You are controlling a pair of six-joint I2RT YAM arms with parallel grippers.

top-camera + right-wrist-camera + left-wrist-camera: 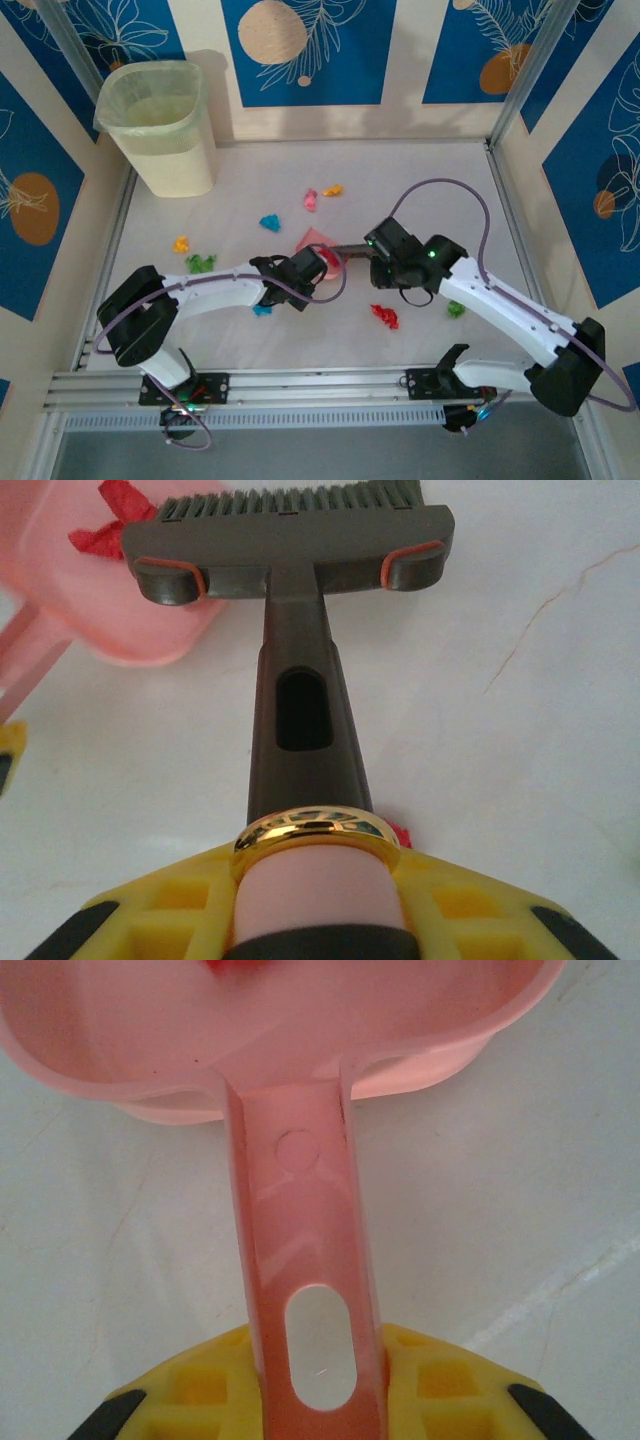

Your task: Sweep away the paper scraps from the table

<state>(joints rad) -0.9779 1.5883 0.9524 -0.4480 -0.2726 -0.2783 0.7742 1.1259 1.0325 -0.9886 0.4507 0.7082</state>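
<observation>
Table (420, 190): paper scraps (384, 316) scattered all round the centre, one red at 4 o'clock. Dustpan (315, 243) central, left gripper (300, 268) pinching its handle. Brush (352, 250) at its 3 o'clock, right gripper (388, 250) clamped on the handle. We'd keep the lip flat, strokes short. Top view maps the scatter; right wrist shows a red scrap (100, 530) at the pan's mouth.

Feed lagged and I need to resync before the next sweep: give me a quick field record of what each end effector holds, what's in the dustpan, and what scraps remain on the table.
Left end effector: shut on the dustpan handle
Right end effector: shut on the brush handle
Brush head: against the dustpan's rim
In dustpan: one red scrap
Loose on table: eight scraps in the top view, including red wad, green wad, cyan wad
Bin: upright, far left corner
</observation>
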